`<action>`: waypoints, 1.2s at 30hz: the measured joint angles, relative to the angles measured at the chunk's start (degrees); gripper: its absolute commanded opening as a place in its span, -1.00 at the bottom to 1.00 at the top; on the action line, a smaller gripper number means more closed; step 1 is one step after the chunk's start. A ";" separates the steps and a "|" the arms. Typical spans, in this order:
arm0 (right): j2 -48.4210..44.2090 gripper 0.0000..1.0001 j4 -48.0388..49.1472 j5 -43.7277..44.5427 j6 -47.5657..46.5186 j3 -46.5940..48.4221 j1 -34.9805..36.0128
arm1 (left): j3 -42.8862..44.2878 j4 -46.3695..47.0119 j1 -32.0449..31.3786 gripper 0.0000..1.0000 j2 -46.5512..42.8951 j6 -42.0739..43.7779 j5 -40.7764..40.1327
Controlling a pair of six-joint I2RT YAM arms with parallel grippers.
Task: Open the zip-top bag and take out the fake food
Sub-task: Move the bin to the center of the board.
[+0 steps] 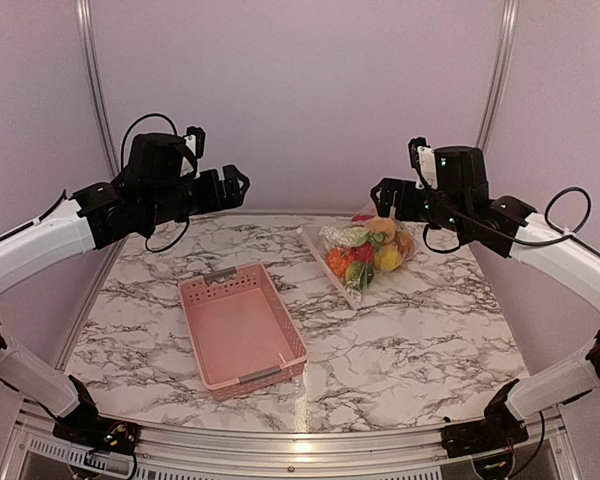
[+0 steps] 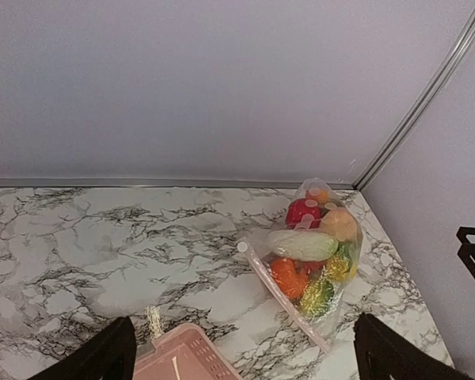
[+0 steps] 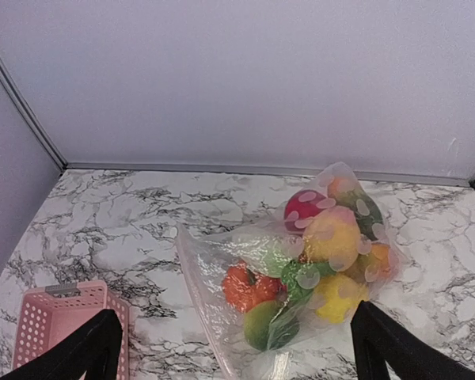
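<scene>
The zip-top bag (image 1: 364, 252) lies shut on the marble table at the back right, its zip strip (image 2: 279, 293) facing the basket. The fake food (image 1: 384, 232) is packed inside: red, orange, yellow, green and whitish pieces (image 3: 329, 237). My left gripper (image 1: 236, 183) hangs open high over the back left, well away from the bag (image 2: 313, 253). My right gripper (image 1: 384, 196) is open too, hovering high in front of the bag (image 3: 301, 269). In the wrist views the left gripper (image 2: 245, 360) and right gripper (image 3: 237, 352) hold nothing between their dark fingers (image 3: 83, 352).
A pink perforated basket (image 1: 242, 325) sits empty left of centre, close to the bag's zip edge, and shows in both wrist views (image 2: 186, 356) (image 3: 59, 317). Marble tabletop (image 1: 410, 340) stretches in front of the bag. Walls and metal corner posts (image 1: 495, 80) close the back.
</scene>
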 measured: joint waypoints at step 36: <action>3.15 0.97 -6.58 3.72 2.12 -3.23 0.00 | 0.02 4.31 -24.28 0.98 21.38 -3.48 14.58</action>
